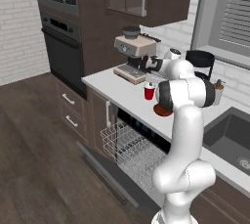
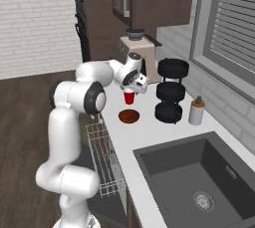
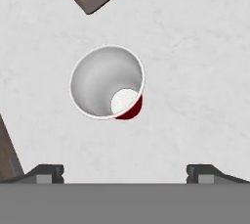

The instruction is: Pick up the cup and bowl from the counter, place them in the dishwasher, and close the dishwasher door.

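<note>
The end effector [image 3: 125, 171] hangs over the bench [image 1: 114, 87] with its fingers spread wide and nothing between them, pointing straight down so that the hand view looks into the mouth of the red party cup [image 3: 107, 82]. The cup stands upright directly below it, a little toward the upper left of the gap between the fingertips as that view shows it, apart from both tips; this posture reads as a line-up for a top-down grasp, and a small shift seems needed before descending so the rim falls between the fingers. Beyond the cup, at the upper edge of the hand view, is the corner of the espresso machine [image 1: 134, 56], close enough that a descent should stay clear of its base. The reddish-brown bowl [image 2: 129, 116] lies on the bench nearer the robot than the end effector, just beside the cup but not touching it. Below and to the near side, the dishwasher [image 1: 146, 140] stands with its door [image 1: 105, 171] partly lowered and its wire rack [image 1: 129, 152] pulled out, ready to receive both pieces. Neither piece has yet been lifted, so the task appears to be at its first pick.
</note>
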